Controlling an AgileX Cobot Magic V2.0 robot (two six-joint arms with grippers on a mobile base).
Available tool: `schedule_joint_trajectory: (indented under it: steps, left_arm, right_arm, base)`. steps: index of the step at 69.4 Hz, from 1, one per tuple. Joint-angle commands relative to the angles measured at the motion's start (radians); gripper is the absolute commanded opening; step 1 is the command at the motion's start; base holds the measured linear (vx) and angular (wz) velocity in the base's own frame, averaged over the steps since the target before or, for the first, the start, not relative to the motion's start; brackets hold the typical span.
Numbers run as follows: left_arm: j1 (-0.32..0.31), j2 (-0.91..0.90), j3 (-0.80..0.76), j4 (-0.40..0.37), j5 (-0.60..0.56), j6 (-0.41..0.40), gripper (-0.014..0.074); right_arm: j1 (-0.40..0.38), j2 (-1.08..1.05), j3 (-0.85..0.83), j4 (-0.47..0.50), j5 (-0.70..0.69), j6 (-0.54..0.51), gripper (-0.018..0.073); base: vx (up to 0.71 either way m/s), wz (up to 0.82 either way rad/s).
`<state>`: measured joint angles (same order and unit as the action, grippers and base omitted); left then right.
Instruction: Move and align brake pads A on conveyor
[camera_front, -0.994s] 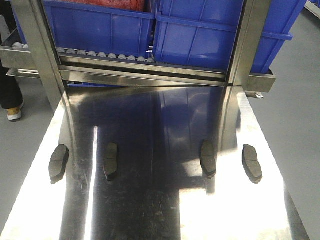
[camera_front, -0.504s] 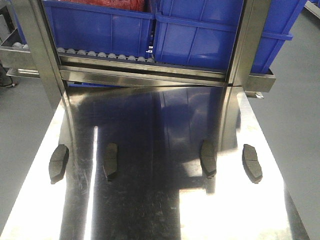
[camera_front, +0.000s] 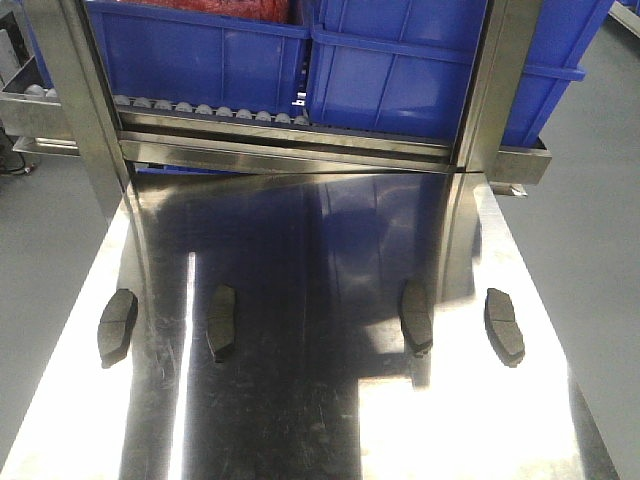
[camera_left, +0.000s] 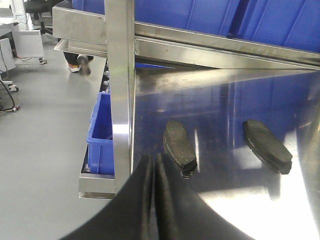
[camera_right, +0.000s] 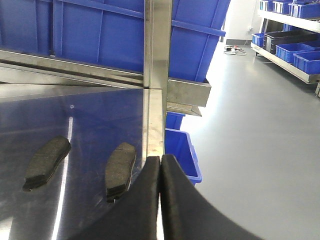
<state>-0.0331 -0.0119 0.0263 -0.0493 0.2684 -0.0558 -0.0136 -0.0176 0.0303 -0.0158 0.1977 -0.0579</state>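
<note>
Four brake pads lie friction face up on a shiny steel conveyor. In the front view they form a loose row from 9 o'clock to 3 o'clock: far-left pad (camera_front: 117, 326), inner-left pad (camera_front: 221, 322), inner-right pad (camera_front: 417, 316), far-right pad (camera_front: 504, 325). All four point lengthwise toward 12 o'clock, well apart and split into two pairs, which probably gives each arm its own pair.

The left arm's fingers (camera_left: 140, 200) are pressed together and hold nothing; they sit at 6 o'clock in the left wrist view, with the far-left pad just beyond at 1 o'clock. The right arm's fingers (camera_right: 147, 200) are likewise pressed together and empty, with the far-right pad at 10 o'clock. Judging by this, no pad has been lifted yet.

At 12 o'clock stands a steel rack carrying blue bins (camera_front: 200, 50). Its left post (camera_front: 75, 100) and right post (camera_front: 495, 90) rise near the conveyor's far corners and could block a wide swing.
</note>
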Motion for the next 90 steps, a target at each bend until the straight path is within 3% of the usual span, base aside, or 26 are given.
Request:
schedule_joint_trajectory:
  steps: [1, 19, 32, 38, 45, 59, 68, 90]
  left_arm:
    - [-0.001, -0.015, 0.023, -0.005, -0.083, -0.001, -0.0006]
    - [-0.001, -0.015, 0.023, -0.007, -0.152, -0.008, -0.0006]
    - [-0.001, -0.014, -0.039, -0.040, -0.378, -0.069, -0.0006]
    - [-0.001, -0.002, -0.119, -0.040, -0.398, -0.069, -0.0006]
    - [-0.001, 0.059, -0.245, -0.035, -0.286, -0.062, -0.0006]
    - [-0.001, 0.264, -0.496, -0.009, 0.105, -0.028, -0.0006]
    - [-0.001, 0.386, -0.610, -0.012, 0.285, -0.028, -0.0006]
    - [-0.001, 0.498, -0.622, -0.010, 0.366, -0.051, -0.0005]
  right_arm:
    - [-0.003, -0.009, 0.002, -0.003, -0.076, -0.006, -0.0009]
    - [-0.003, -0.009, 0.002, -0.003, -0.076, -0.006, -0.0009]
    - [-0.003, -0.009, 0.002, -0.003, -0.076, -0.006, -0.0009]
    - [-0.003, -0.009, 0.002, -0.003, -0.076, -0.006, -0.0009]
    - [-0.003, -0.009, 0.002, -0.003, -0.076, -0.006, -0.0009]
    - [-0.003, -0.009, 0.002, -0.003, -0.076, -0.006, -0.0009]
    - [-0.003, -0.009, 0.002, -0.003, -0.076, -0.006, -0.0009]
    - [-0.003, -0.009, 0.002, -0.003, -0.076, -0.006, -0.0009]
  base:
    - [0.00, 0.00]
    - [0.00, 0.00]
    - [0.00, 0.00]
    - [0.00, 0.00]
    - [0.00, 0.00]
    - [0.00, 0.00]
    - [0.00, 0.00]
    - [0.00, 0.00]
